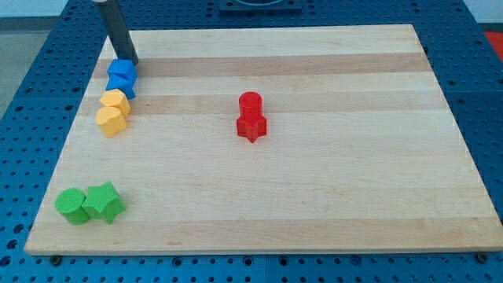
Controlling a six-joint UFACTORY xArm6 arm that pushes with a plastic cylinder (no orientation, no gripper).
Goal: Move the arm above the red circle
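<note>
The red circle (250,103) is a short red cylinder near the middle of the wooden board (330,181). A red star (251,126) touches it on the side toward the view's bottom. My tip (132,61) is at the board's upper left, far to the left of the red circle. It rests just above two blue blocks (122,77), at their upper right edge.
Two yellow blocks (113,112) sit just below the blue ones along the left edge. A green circle (72,206) and a green star (105,203) touch each other at the lower left. Blue perforated table surrounds the board.
</note>
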